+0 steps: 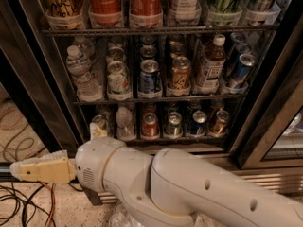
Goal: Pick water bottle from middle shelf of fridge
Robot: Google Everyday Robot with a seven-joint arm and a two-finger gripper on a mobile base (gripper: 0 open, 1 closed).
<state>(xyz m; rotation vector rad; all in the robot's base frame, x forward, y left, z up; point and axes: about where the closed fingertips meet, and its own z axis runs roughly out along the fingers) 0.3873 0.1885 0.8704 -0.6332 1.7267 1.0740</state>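
— Down at the near left, outside the fridge (29, 86), is that the gripper (23, 170)?

— Yes. It is the pale cream wedge pointing left, low over the speckled floor and just above the loose cables (12, 203). It sits at the end of the thick white arm (189, 190), which comes in from the near right and crosses the bottom of the view.

— Clenched or released?

— Released. It touches none of the drinks, and it is lower and nearer than the racks.

— And the water bottle (80, 72)?

— It stands upright at the left end of the middle shelf (161, 99), white cap on top, close to the fridge's left wall and well apart from the gripper.

— What stands beside it?

— To its right is a row of cans (150, 77) in clear holders. Further right on the same rack is an amber-drink bottle (211, 63) with a white cap.

— Above and below?

— Tall red cola cans (105, 1) stand on the rack above. The rack below carries more cans and a squat clear bottle (125, 122).
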